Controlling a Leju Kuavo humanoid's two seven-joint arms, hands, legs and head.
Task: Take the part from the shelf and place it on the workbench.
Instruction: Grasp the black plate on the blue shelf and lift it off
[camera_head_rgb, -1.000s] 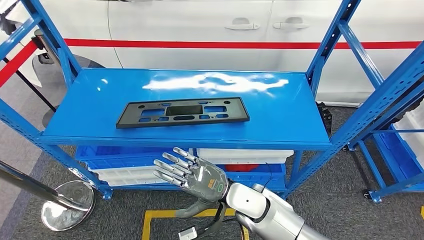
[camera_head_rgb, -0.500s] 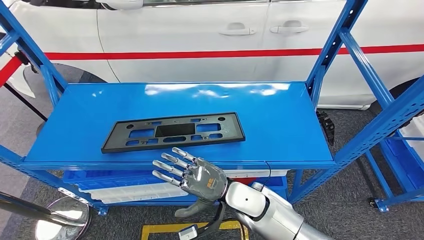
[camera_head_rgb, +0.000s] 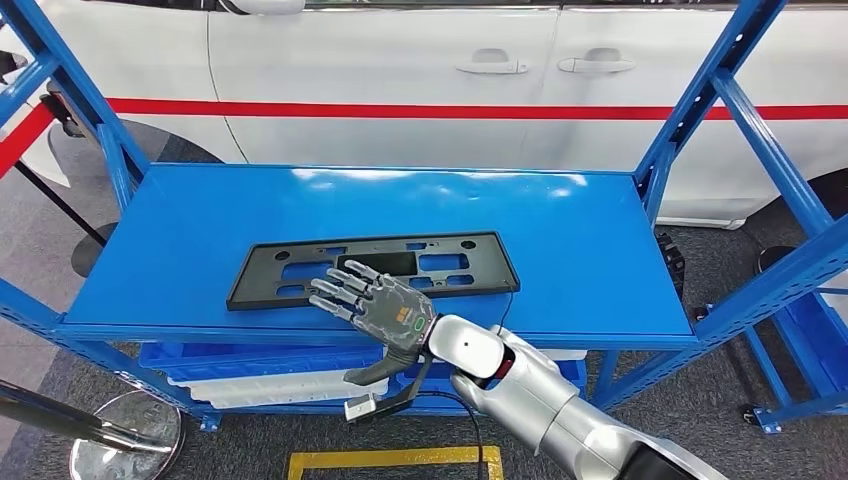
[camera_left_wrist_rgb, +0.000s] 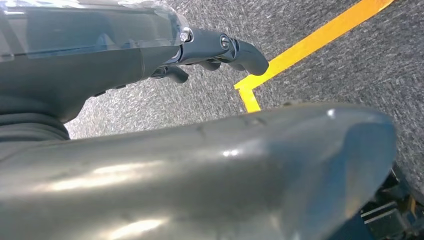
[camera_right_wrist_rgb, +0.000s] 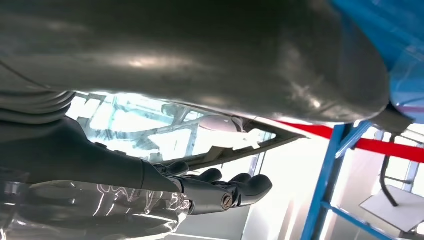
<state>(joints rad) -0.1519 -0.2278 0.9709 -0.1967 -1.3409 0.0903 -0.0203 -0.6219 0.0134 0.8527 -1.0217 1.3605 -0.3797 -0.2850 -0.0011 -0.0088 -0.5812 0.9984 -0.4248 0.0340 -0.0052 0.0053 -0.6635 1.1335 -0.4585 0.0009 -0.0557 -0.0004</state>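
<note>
- One part (camera_head_rgb: 374, 269), a flat black frame, is lying on the blue shelf (camera_head_rgb: 580, 250), its long axis running side to side along the shelf's front edge, just behind that edge.
- The right hand (camera_head_rgb: 375, 305) is hovering over the part's front rim, near its middle, fingers spread and flat, gripping nothing; touching or not, I cannot tell.
- The left hand (camera_left_wrist_rgb: 215, 52) is hanging by the floor, well away from the shelf; its grip I cannot tell.
- Count: one part, one shelf, two hands.

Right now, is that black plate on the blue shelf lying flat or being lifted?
Lying flat. The black plate rests on the blue shelf; the right hand reaches over its near edge, fingers spread, not gripping.
</note>
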